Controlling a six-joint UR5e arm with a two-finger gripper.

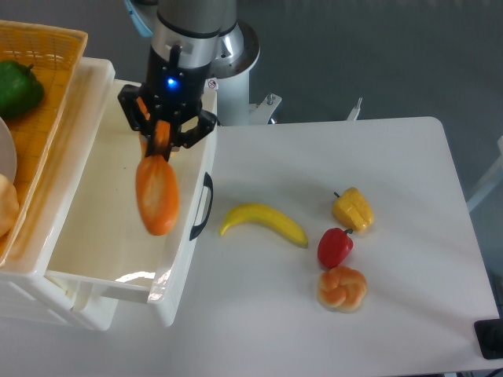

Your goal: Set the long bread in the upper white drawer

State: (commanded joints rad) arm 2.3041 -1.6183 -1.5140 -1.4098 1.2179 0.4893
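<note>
Glossy orange long bread [157,195] – smooth plastic; upper white drawer [102,216] shiny plastic – woven basket [49,86] at upper left.

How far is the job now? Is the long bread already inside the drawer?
Not yet. Done: the claw has picked up the long bread and holds it over the open upper white drawer. Left: lower it in and release.

Long bread [157,194] hangs over upper white drawer [102,212]; banana [263,222] on table right of drawer.
</note>
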